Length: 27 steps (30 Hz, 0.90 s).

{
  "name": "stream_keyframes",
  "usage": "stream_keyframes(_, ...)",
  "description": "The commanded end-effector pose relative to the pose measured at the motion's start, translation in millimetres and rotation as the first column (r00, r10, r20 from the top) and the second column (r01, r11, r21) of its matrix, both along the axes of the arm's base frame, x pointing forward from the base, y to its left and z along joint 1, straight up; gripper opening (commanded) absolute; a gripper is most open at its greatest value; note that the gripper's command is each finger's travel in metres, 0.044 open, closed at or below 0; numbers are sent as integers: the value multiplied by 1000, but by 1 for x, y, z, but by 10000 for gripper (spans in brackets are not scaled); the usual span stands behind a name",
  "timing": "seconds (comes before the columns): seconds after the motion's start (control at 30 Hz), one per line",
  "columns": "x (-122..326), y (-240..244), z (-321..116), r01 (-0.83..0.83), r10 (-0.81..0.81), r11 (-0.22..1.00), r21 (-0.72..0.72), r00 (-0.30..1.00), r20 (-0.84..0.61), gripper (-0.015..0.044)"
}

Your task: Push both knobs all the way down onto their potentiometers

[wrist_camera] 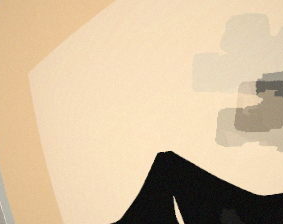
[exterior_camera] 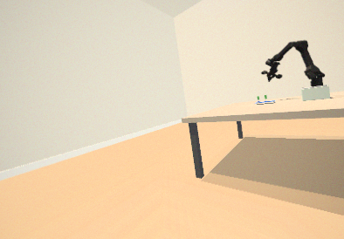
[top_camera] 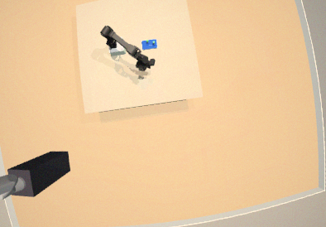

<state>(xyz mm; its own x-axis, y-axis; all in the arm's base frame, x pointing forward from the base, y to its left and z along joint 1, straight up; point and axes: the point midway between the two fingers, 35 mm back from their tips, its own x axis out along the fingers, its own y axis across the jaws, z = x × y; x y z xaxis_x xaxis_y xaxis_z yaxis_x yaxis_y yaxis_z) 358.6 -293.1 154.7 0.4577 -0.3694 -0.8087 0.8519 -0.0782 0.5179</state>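
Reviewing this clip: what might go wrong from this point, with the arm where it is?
The gripper is shut, holding nothing, and hangs above table height off to one side of the circuit board. The wrist view doesn't show the board, so a descent might miss a knob. The two green knobs stand close together, so pressing one could bump the other. The board looks small and raised, so an off-centre push might tip it or strain a potentiometer.

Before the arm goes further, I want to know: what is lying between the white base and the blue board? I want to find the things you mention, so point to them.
Top view: between base (top_camera: 117, 53) and board (top_camera: 149, 45), only the arm (top_camera: 127, 47) passes above the table.
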Motion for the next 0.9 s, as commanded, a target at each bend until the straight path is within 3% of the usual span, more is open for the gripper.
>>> stream_keyframes(0.0, 10, 28, -11, -87, 87, 996, 15, 995, -55, 0)
stream_keyframes(0.43, 31, 118, -37, -429, 431, 901, 61, 874, -223, 0)
stream_keyframes(0.87, 30, 208, -60, -728, 721, 670, 145, 592, -361, 0)
